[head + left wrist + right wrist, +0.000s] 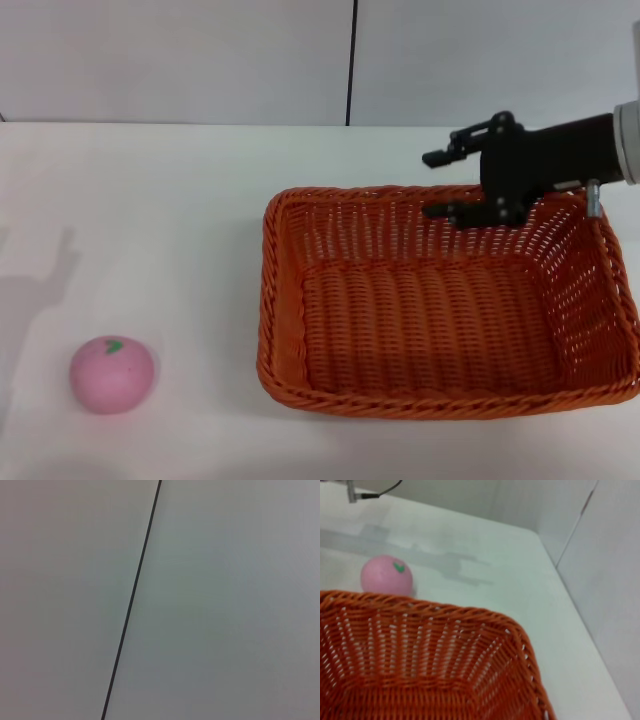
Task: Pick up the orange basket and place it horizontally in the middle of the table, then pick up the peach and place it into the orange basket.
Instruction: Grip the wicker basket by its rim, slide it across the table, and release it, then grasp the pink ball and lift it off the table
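Evidently the first step is nearly done: the right end effector (445, 185) draws back to the right over the far rim of the orange basket (440, 380), its two fingers spread apart, one above the braided edge and one just inside it, opening after its grip. That straddling pose looks like leaving the rim after letting go of the basket. The basket sits upright on the right part of the bench (150, 220), long side across the head view but off-centre, though it likely stays where it is. The peach (111, 374) rests well apart at the near left, leaf mark up, clear of the basket. The left end effector is out of sight; its wrist camera shows only the wall.
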`<action>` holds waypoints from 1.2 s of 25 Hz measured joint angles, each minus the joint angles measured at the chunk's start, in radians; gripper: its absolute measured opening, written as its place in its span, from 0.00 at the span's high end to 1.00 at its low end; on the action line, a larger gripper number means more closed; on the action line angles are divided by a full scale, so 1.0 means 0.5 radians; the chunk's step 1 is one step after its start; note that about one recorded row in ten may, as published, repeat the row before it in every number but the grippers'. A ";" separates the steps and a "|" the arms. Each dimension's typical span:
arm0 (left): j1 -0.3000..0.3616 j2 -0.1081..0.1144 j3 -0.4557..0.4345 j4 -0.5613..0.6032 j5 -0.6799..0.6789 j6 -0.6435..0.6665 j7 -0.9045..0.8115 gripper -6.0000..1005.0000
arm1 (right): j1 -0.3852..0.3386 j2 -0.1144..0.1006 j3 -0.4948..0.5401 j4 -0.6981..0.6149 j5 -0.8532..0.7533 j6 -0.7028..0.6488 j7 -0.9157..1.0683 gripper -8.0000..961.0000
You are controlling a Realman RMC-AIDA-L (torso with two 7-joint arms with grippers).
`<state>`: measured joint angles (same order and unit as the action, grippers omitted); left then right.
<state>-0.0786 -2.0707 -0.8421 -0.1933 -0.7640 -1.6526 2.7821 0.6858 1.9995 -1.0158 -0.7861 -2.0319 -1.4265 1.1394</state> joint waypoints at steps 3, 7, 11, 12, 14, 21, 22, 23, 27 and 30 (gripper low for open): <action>0.005 0.009 0.026 0.015 0.003 -0.016 -0.048 0.19 | -0.090 0.016 0.111 -0.085 0.197 -0.021 -0.001 0.46; -0.027 0.047 0.183 0.222 0.031 -0.148 -0.234 0.19 | -0.185 0.059 0.290 -0.143 0.390 -0.047 -0.016 0.45; -0.085 0.067 0.311 0.632 0.059 -0.376 -0.536 0.19 | -0.357 0.130 0.500 -0.148 0.761 -0.055 -0.113 0.44; -0.095 0.072 0.361 0.723 0.062 -0.417 -0.602 0.19 | -0.409 0.145 0.529 -0.135 0.858 -0.053 -0.136 0.44; -0.113 0.091 0.527 0.957 0.062 -0.507 -0.790 0.19 | -0.506 0.150 0.541 -0.081 1.059 -0.056 -0.159 0.44; -0.139 0.095 1.112 1.429 0.062 -0.553 -1.131 0.19 | -0.766 0.152 0.541 0.153 1.575 -0.099 -0.187 0.44; -0.139 0.092 1.163 1.454 0.063 -0.554 -1.140 0.19 | -0.783 0.151 0.542 0.190 1.617 -0.114 -0.189 0.44; -0.139 0.090 1.200 1.472 0.063 -0.554 -1.149 0.19 | -0.798 0.151 0.541 0.224 1.653 -0.130 -0.190 0.44; -0.139 0.072 1.405 1.514 0.062 -0.524 -1.186 0.19 | -0.848 0.152 0.545 0.325 1.769 -0.200 -0.211 0.44; -0.148 0.046 1.507 1.518 0.062 -0.463 -1.182 0.21 | -0.855 0.153 0.547 0.373 1.791 -0.231 -0.217 0.44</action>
<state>-0.1525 -2.0476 -0.0887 0.5656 -0.7330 -1.8839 2.1911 0.2583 2.0759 -0.7421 -0.5997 -1.1362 -1.5418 1.0309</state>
